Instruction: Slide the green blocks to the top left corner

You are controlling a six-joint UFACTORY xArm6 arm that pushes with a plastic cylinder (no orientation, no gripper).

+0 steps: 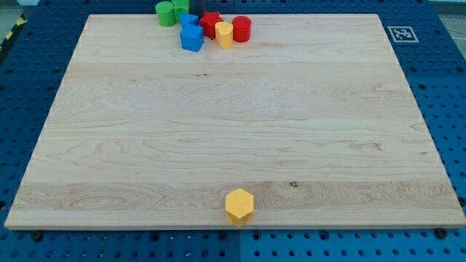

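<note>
Our two green blocks sit at the board's (109,145) top edge, left of centre: a round green block (165,12) touching a second green block (180,9) whose shape we cannot quite make out. Just right of them crowd two blue blocks (191,36), a red star-like block (210,23), a yellow block (223,33) and a red cylinder (242,28). A yellow hexagon (239,205) lies alone near the bottom edge. My dark tip just shows at the top edge, between the green blocks and the red star-like block.
</note>
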